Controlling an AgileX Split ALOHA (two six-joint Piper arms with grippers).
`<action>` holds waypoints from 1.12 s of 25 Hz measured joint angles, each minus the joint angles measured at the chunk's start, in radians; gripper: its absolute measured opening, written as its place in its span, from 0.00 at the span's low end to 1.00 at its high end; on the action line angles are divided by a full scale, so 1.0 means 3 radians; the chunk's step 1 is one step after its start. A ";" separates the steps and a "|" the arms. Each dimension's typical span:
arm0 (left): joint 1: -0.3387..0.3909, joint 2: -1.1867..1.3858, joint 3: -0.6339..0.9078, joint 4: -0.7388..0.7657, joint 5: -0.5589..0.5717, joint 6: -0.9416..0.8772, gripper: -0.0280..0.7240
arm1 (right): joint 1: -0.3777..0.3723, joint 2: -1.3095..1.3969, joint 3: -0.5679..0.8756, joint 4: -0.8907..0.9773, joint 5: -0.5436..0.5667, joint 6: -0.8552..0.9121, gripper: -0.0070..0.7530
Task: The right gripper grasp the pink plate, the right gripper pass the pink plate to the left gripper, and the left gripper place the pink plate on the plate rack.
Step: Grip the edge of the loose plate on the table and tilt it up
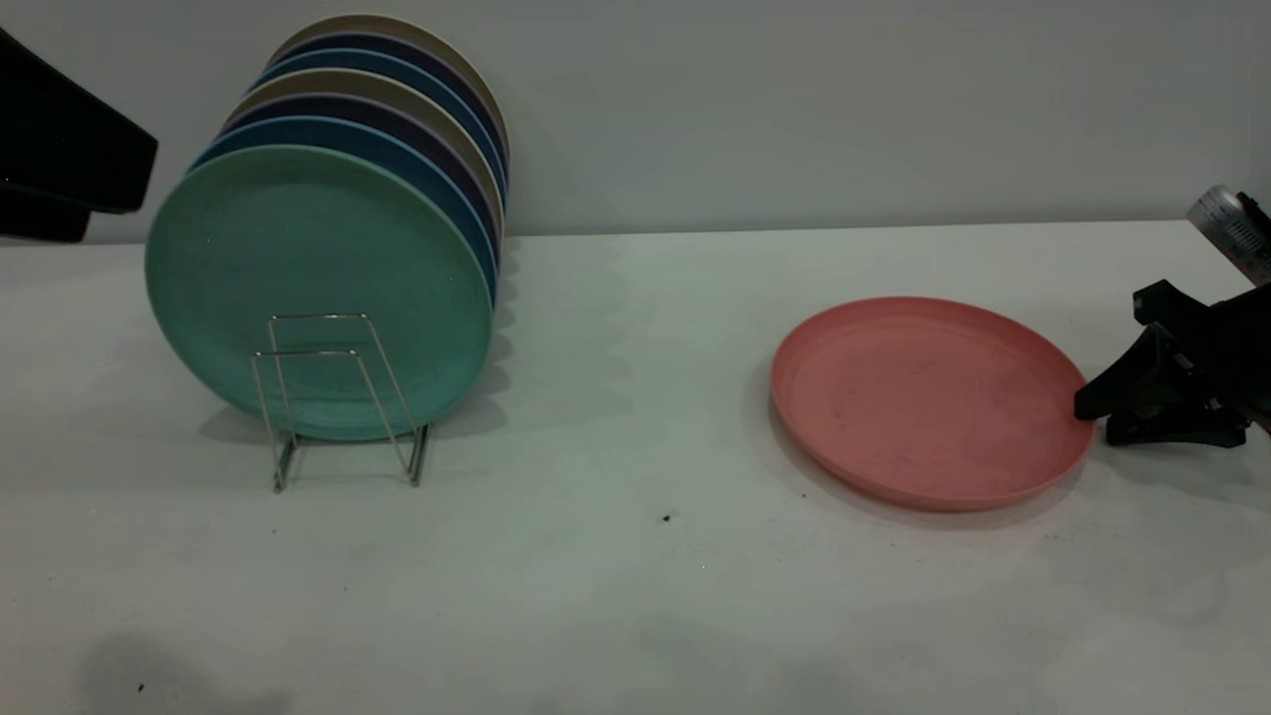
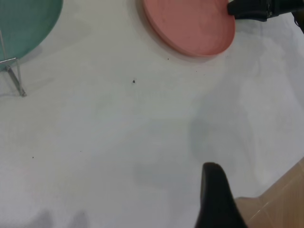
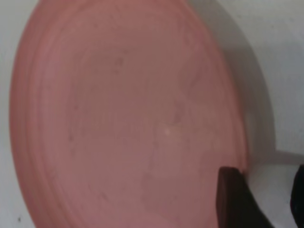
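The pink plate point(image 1: 928, 397) lies flat on the white table at the right. My right gripper point(image 1: 1097, 417) is low at the plate's right edge and closing. One of its fingers reaches over the rim and the other sits outside it on the table, as the right wrist view shows point(image 3: 266, 190). The plate fills that view point(image 3: 128, 118) and also shows in the left wrist view point(image 2: 190, 23). The plate rack point(image 1: 338, 397) stands at the left with its two front loops empty. My left arm point(image 1: 60, 149) hangs high at the far left, away from both.
Several plates stand upright in the rack, a teal-green one point(image 1: 318, 278) in front, then blue and beige ones behind. A grey wall runs behind the table. The table's edge and a wooden floor point(image 2: 280, 199) show in the left wrist view.
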 joint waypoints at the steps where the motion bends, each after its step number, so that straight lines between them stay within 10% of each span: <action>1: 0.0000 0.0000 0.0000 0.0000 0.0000 0.0000 0.66 | 0.0008 0.0000 0.0000 0.0009 0.0000 0.0000 0.41; 9: 0.0000 0.0000 0.0000 0.0000 0.0000 0.0000 0.66 | 0.0183 0.0037 0.0000 0.0063 -0.0054 -0.0010 0.37; 17: 0.0000 0.0000 0.0000 0.0000 0.0000 -0.0004 0.66 | 0.0180 0.0043 -0.0001 0.0066 -0.0107 0.0003 0.03; 28: 0.0000 0.0535 -0.0006 -0.0314 0.0000 0.0229 0.62 | 0.0214 -0.0387 -0.0001 -0.0929 0.0186 0.0391 0.03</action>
